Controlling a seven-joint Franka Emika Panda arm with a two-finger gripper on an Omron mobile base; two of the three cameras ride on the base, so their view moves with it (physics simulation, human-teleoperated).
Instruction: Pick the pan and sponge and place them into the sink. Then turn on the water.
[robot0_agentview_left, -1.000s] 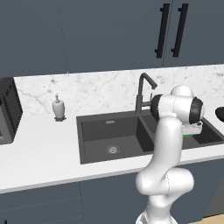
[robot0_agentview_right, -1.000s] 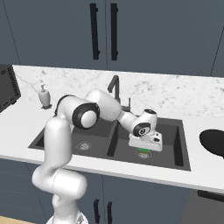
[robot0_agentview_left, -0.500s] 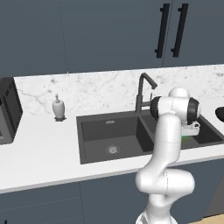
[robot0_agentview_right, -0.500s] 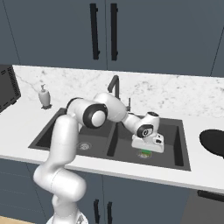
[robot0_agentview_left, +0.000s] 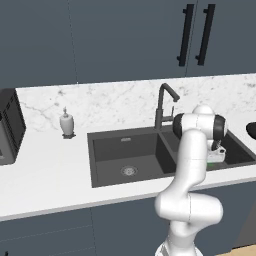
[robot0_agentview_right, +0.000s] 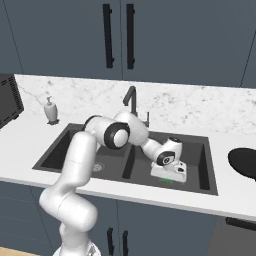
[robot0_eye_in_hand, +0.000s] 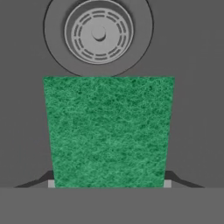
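End effector: low in the right basin of the sink; its fingertips sit at either side of the sponge, apparently clamped on it, though contact is hard to confirm.
Sponge: green face up, just beside the round drain, inside the right basin.
Pan: on the bench, right of the sink.
Faucet: behind the divider between basins.
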